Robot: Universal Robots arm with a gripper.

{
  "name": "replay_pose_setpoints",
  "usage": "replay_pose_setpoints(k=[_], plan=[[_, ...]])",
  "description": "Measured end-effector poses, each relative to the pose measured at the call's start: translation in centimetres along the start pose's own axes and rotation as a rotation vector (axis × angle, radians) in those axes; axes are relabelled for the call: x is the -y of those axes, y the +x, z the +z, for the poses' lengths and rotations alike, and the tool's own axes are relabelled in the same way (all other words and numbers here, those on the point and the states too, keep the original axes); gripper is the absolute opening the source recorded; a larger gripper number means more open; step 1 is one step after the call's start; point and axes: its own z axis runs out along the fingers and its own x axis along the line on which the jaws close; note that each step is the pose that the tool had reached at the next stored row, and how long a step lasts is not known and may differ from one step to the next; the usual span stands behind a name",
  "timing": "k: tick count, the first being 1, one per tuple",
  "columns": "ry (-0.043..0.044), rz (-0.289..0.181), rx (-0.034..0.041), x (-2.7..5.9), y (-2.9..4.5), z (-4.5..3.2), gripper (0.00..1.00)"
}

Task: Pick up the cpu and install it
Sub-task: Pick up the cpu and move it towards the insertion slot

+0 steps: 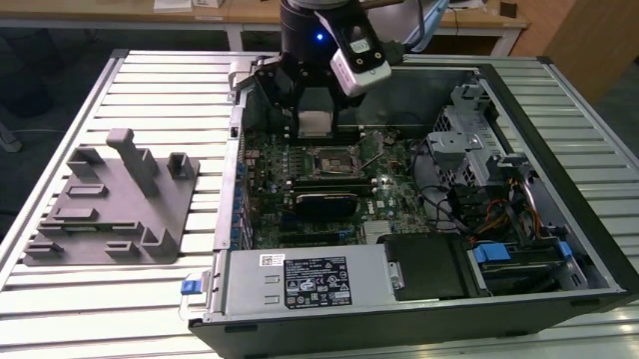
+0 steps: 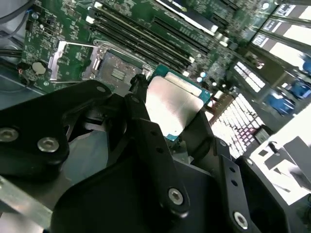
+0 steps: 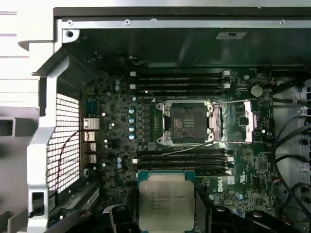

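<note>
My table [image 1: 150, 82] is a pale metal bench top of long, parallel ribbed slats. At the exterior view's left, a flat grey plastic tray [image 1: 100, 217] with upright posts lies on it. Just beside the tray, across the centre and right, an open black computer case [image 1: 399, 323] lies on its side.

Arm [image 1: 299, 26] reaching straight down, wrist vertical, black tool [image 1: 316, 126] hanging beneath it, two fingers [image 2: 146, 126] closed on opposite edges of the cpu [image 2: 172, 104], held flat between the tips, finger links angled inward.
</note>
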Motion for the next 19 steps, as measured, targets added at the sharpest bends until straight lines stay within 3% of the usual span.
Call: replay_pose_setpoints(k=[7,10,19], plan=[[-0.0003,-0.01,-0.0004,-0.84,-0.55,1.51,0.55],[-0.0004,-0.015,-0.0007,-1.44,-0.9,2.51,0.55],[-0.0005,-0.02,-0.0009,-2.55,-1.59,4.0,0.55]])
